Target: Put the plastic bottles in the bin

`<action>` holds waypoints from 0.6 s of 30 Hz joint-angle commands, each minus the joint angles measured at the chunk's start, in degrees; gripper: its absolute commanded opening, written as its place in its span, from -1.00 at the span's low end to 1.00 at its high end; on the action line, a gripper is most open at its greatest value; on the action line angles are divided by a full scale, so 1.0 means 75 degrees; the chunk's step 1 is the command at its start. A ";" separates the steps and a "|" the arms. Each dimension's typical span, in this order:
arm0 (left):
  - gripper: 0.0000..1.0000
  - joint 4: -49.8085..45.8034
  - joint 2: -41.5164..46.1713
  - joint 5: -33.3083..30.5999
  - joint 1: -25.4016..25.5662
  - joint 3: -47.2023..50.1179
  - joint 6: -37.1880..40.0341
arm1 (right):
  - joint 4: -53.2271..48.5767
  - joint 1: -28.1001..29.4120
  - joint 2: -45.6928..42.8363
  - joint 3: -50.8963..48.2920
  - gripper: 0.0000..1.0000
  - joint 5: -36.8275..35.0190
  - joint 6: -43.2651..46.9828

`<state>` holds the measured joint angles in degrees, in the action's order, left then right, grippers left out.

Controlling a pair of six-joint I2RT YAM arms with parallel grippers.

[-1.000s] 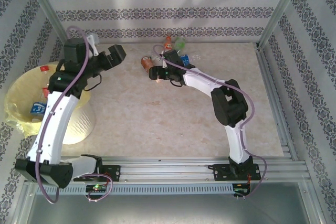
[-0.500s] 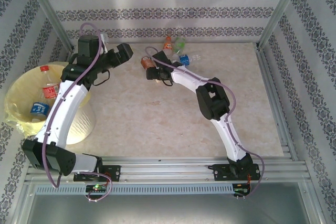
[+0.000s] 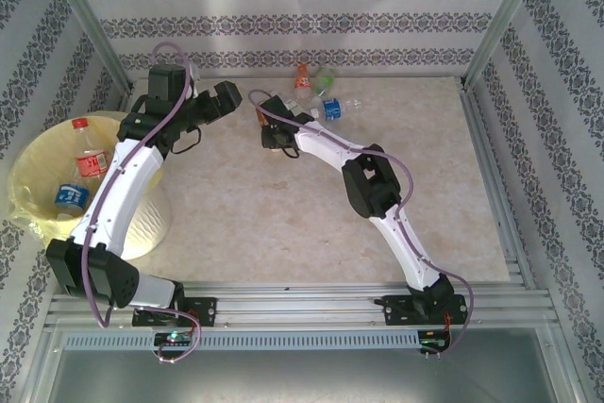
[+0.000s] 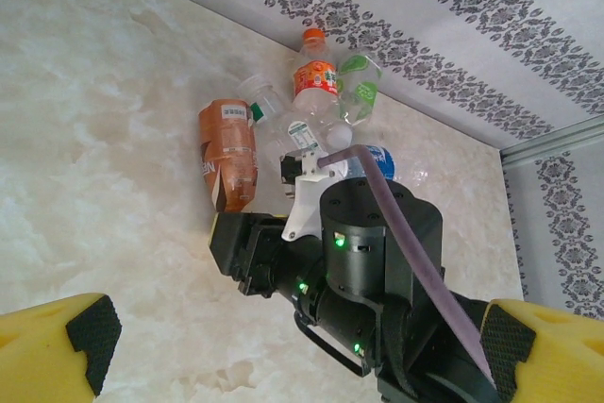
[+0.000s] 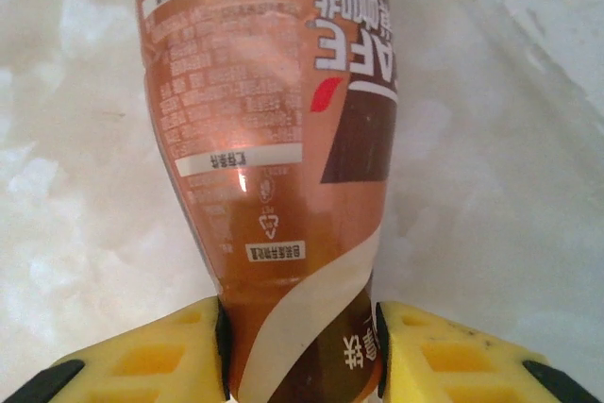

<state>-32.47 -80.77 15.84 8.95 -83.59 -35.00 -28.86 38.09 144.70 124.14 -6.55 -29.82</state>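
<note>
1. at the near left of the marble-patterned table [image 3: 274, 224] stood the bin [image 3: 38, 162], lined in pale yellow. it held two plastic bottles, a blue-labelled bottle [image 3: 69, 195] and, behind it, a red-capped bottle [image 3: 91, 158].
2. beyond the bin, the left gripper [image 3: 226, 98] hung over the far left of the table. its yellow foam pads [image 4: 57, 351] were spread wide with nothing between them, and it faced the right arm's wrist.
3. just to the right of it, the right gripper [image 5: 300, 327] was clamped on one end of a brown coffee bottle [image 5: 274, 139], with a foam pad pressed against each side.
4. that bottle stretched away from the fingers, low over the table. it seemed to touch the surface, though the wrist view was too close to be sure.
5. farther back, near the patterned wall, more bottles lay in a loose cluster. they were an orange-capped bottle [image 4: 314, 73], a green-labelled bottle [image 4: 359, 82], a clear bottle [image 4: 264, 96] and a blue-banded bottle [image 4: 379, 159].
</note>
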 commanded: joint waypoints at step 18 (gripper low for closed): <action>0.99 0.0849 -0.0052 0.0059 0.0053 0.0785 -0.0362 | 0.2854 0.0068 -0.3085 -0.3915 -0.64 0.0723 0.0174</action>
<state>-30.46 -81.06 15.07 8.95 -79.20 -36.16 -18.57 39.11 130.50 100.60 -4.93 -28.56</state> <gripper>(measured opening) 0.997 0.363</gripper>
